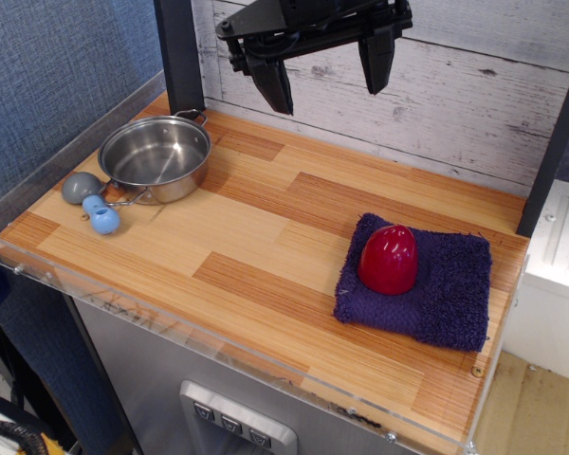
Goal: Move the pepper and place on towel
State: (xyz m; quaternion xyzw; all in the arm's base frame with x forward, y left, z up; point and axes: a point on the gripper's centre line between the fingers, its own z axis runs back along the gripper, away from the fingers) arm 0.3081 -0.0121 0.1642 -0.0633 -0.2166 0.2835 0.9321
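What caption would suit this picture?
Red pepper resting on purple towel, open tool raised above the counter.

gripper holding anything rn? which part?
Nothing. The gripper is open and empty, high above the table; the pepper sits free on the towel.

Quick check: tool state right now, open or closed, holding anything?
Tool: open, fingers spread wide, holding nothing, raised near the back wall. The pepper sits free on the towel.
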